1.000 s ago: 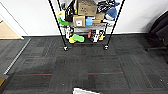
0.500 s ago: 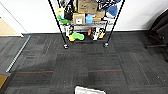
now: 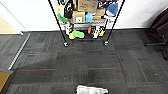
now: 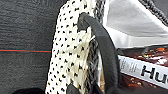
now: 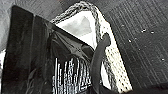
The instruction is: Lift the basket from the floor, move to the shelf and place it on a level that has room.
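The basket [image 3: 91,89] shows as a strip of white lining at the near edge of the head view, over the dark grey carpet floor [image 3: 100,57]. Its cream-and-dark weave [image 4: 70,57] and dark handle [image 4: 105,45] loom close in the left wrist view, with a dark printed package [image 4: 145,72] inside. In the right wrist view I see the other handle [image 5: 98,60], the weave [image 5: 112,65] and a dark bag [image 5: 37,57]. The black wire shelf [image 3: 86,22] stands ahead against the wall. The levels I see hold boxes and toys; the picture's top edge cuts off the higher ones.
A black office chair [image 3: 160,30] stands at the right near the shelf. Tan wooden flooring [image 3: 7,26] and a metal floor strip [image 3: 18,52] lie to the left. A brown object [image 3: 3,80] sits at the near left. The shelf rests on small castors [image 3: 65,44].
The whole head picture has shifted: the shelf now sits slightly higher in it, at about the same size. The basket stays at the near edge.
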`<state>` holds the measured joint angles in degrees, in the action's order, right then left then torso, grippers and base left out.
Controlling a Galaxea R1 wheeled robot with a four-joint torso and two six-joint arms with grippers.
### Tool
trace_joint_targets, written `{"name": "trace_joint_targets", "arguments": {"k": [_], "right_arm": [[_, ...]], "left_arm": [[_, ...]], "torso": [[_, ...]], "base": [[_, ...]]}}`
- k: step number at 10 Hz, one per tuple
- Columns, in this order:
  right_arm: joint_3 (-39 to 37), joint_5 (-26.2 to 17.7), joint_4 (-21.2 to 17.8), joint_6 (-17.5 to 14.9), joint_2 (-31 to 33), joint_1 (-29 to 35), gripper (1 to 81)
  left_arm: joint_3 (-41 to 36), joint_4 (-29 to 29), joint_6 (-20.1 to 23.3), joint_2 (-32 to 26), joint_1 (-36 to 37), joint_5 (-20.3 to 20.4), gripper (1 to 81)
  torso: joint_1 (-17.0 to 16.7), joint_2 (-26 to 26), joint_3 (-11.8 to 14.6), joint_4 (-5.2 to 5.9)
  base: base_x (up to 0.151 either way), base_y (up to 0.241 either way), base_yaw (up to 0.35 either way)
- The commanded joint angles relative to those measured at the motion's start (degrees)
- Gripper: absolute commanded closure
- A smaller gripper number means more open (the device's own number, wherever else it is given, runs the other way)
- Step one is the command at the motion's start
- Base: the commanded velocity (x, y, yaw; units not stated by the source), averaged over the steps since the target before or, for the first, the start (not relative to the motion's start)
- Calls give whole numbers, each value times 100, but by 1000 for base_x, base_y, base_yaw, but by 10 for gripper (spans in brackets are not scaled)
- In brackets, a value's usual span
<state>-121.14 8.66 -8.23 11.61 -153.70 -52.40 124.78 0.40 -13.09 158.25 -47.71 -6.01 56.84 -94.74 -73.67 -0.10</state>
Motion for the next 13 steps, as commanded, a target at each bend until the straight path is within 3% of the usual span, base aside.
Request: {"name": "trace_joint_targets", "arguments": {"k": [1,6,12,13], "right_arm": [[320,-461,155,70,-76,277,811],[329,-778,147,70,-181,725,811],[381,-743,-38,166,-147,998,811],[487,-699,-38,193,-93,937,811]], "left_arm": [[-340,-286,-53,-47,144,-172,811],[-279,-286,-421,-126,398,-93,811],[-288,-392,-519,-152,785,-190,811],[-314,-392,-519,-196,724,-199,811]], "torso": [[-367,571,562,0],[-964,1478,1410,0],[-1733,2652,2388,0],[-1862,2850,2063,0]], "base": [[0,0,0],[0,0,0],[0,0,0],[0,0,0]]}}
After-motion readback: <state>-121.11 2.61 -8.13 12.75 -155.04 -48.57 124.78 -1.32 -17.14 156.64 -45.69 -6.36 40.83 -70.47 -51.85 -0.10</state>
